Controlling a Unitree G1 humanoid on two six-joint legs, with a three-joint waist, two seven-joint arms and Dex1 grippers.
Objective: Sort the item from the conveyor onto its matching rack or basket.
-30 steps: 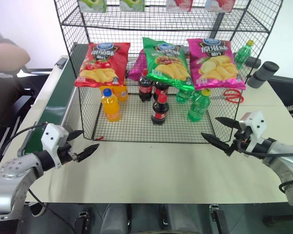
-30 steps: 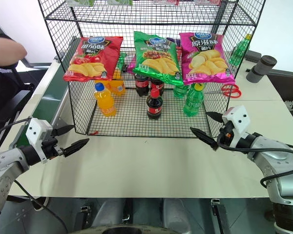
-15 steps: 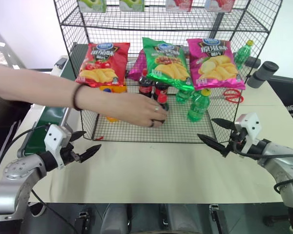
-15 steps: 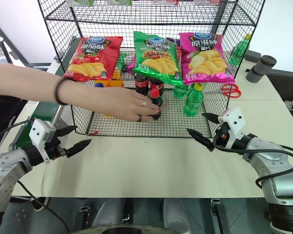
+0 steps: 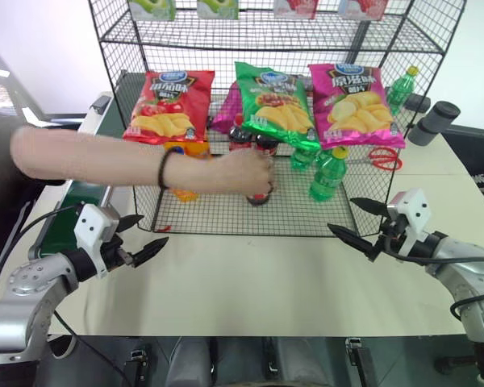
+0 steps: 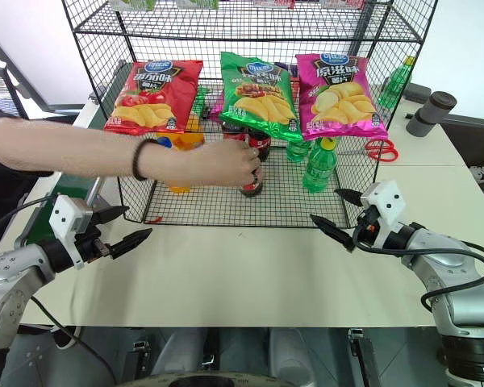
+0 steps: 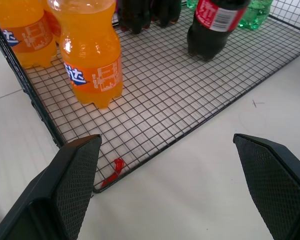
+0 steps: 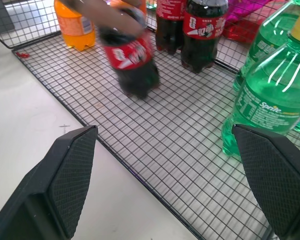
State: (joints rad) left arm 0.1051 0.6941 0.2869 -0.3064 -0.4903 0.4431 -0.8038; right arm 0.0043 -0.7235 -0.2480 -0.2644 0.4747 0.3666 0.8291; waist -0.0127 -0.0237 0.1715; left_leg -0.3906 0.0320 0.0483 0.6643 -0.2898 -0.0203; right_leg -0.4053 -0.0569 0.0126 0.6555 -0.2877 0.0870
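Holding both arms parked over the tabletop [image 5: 250,274]. Left tool [image 5: 139,239] and right tool [image 5: 356,219] both have fingers spread wide, nothing in either.

A person's hand [image 5: 250,172] is wrapped around the cola bottle [image 8: 132,62] inside the rack's [image 5: 113,48] bottom mesh tray [image 5: 226,211]; bottle looks just lifted or tilted, can't tell which. So the item is in the person's grip, not on the conveyor [image 5: 81,181], whose visible stretch of belt carries nothing.

My read: we're between cycles, waiting for a feed. Next move needs the bottle set on the belt and the arm clear, then a left-side reach, likely.

Count:
- cola bottles: 3 (one held, two at the tray's back)
- orange drinks: 3
- green bottles in tray: at least 2
- green bottle behind the rack: 1
- chip bags on the slanted tier: 3 plainly
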